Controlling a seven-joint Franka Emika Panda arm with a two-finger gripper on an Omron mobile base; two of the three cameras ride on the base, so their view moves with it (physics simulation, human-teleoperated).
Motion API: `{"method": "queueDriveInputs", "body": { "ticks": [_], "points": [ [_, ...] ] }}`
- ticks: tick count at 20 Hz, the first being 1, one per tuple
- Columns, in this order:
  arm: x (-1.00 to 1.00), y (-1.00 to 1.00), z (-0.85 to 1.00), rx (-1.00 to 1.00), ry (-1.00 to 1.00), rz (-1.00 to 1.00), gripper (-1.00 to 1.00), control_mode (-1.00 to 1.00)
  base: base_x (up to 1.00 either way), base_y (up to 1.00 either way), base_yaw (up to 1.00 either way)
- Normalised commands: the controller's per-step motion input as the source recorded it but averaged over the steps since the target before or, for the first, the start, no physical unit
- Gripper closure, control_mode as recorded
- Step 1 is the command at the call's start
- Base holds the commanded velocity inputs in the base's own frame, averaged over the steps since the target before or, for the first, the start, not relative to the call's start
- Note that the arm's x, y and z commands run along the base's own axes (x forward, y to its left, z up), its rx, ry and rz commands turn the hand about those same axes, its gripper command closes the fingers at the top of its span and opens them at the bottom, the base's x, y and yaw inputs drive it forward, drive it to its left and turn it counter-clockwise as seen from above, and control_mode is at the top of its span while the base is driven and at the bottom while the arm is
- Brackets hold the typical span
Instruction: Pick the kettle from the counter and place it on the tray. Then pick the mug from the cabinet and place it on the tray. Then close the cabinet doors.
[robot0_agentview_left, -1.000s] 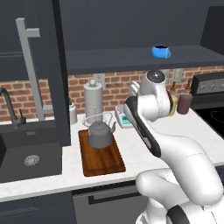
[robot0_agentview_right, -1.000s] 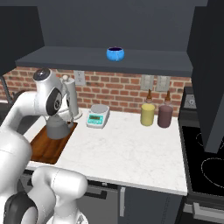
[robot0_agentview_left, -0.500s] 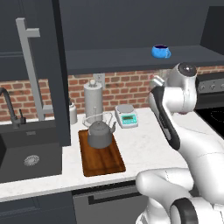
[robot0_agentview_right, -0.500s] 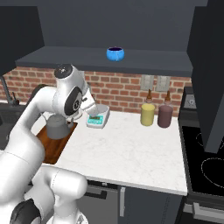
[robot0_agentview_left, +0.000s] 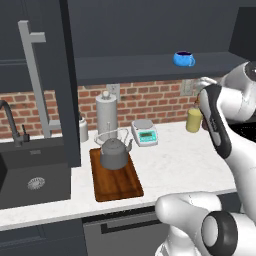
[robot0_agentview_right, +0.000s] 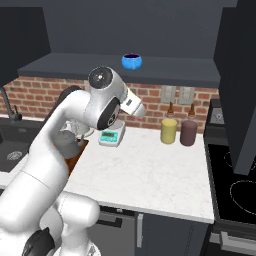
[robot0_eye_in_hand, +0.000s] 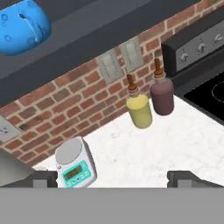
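The kettle (robot0_agentview_left: 114, 152) already sits at the far end of the tray (robot0_agentview_left: 116, 181) on the counter (robot0_agentview_left: 170, 167), so that step looks done. My jaws are wide apart and empty, up over the counter near the yellow bottle (robot0_eye_in_hand: 139, 106). The mug (robot0_agentview_left: 184, 58) waits on the cabinet shelf (robot0_agentview_left: 150, 67) above, not yet picked. After it, the cabinet door (robot0_agentview_left: 42, 80) on the left needs closing.
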Motion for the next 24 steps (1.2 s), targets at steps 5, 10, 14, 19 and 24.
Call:
{"method": "queueDriveInputs", "body": {
  "ticks": [5,10,14,19,24],
  "points": [
    [-0.07,-0.40,0.58,-0.33,-0.30,0.32,-1.00,-1.00,0.00,0.00,0.00],
    [-0.28,-0.01,0.43,-0.37,-0.42,0.22,-1.00,-1.00,0.00,0.00,0.00],
    [-0.29,0.16,0.29,-0.33,-0.35,0.03,-1.00,-1.00,0.00,0.00,0.00],
    [-0.15,0.09,0.08,-0.12,-0.09,0.00,-1.00,-1.00,0.00,0.00,0.00],
    [0.00,0.03,0.01,0.00,0.02,0.00,-1.00,-1.00,0.00,0.00,0.00]
  ]
}}
